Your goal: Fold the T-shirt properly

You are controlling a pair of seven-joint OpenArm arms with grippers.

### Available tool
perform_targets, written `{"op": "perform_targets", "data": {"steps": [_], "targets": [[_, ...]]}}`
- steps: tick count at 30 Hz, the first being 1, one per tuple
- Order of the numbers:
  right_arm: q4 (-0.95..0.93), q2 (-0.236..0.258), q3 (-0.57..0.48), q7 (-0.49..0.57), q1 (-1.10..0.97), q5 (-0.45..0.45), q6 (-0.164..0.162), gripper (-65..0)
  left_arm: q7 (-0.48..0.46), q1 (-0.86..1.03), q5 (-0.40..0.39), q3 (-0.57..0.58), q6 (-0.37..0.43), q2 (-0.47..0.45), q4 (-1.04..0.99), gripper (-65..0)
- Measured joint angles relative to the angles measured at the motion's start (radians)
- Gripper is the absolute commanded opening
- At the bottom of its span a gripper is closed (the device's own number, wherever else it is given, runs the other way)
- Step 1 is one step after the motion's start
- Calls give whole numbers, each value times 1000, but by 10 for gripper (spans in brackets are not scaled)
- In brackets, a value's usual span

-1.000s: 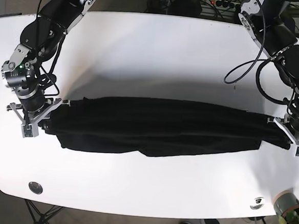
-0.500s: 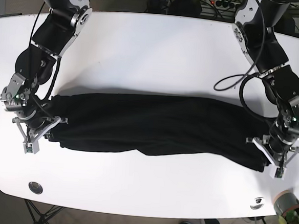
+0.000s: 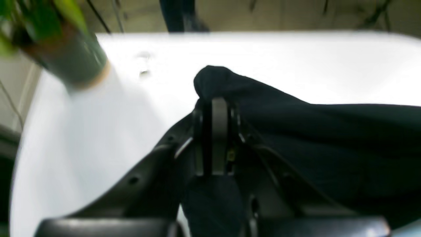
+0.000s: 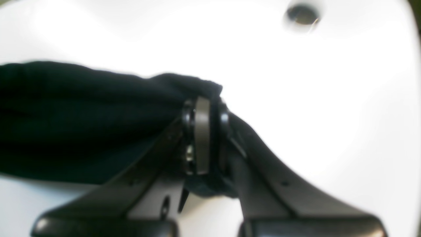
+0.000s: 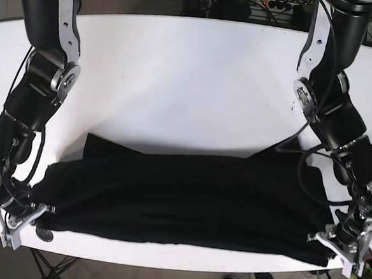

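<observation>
Base view: black T-shirt held up in the air near lower bench edge, left claw and right claw each clamped on an end, fold underway.

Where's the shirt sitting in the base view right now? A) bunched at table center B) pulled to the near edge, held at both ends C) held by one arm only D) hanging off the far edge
B: the black T-shirt is held up in the air, stretched near the table's near edge, with the left tool and right tool each clamped on an end.
</observation>
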Motion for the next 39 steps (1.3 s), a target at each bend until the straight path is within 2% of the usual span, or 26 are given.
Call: {"op": "perform_targets", "data": {"steps": [2,5,11,14,21,24,27,31,32,35,39], "targets": [[0,16,-48,1,45,2,-2,-628,-12,-53,-2,0,-1,-2,0,-650],[1,28,-101,2,124,15,-21,-628,-18,-142,-10,3,-5,-21,-1,-650],[-1,37,-166,-3,267,10,-22,-628,-7,-286,4,-2,4,-50,2,-650],[-2,50,-235,-3,351,23,-15,-628,55,-360,-4,1,-2,-60,3,-650],[13,63,-287,-27,465,32,-18,-628,90,-464,-7,0,0,-77,21,-650],[11,67,-285,-81,448,25,15,-628,157,-447,-13,0,-5,-90,63,-650],[6,70,-285,-113,428,29,45,-628,172,-390,-17,0,-5,-93,122,-650],[63,72,-220,-132,403,39,51,-628,171,-274,-22,0,-10,-92,190,-650],[96,76,-198,-128,383,47,61,-628,175,-243,-22,0,-11,-90,207,-650],[194,95,-150,-109,274,51,61,-628,184,-130,-28,-4,-19,-88,276,-650],[267,79,-98,-147,86,28,67,-628,173,-16,-35,0,-77,-85,353,-650]]}}
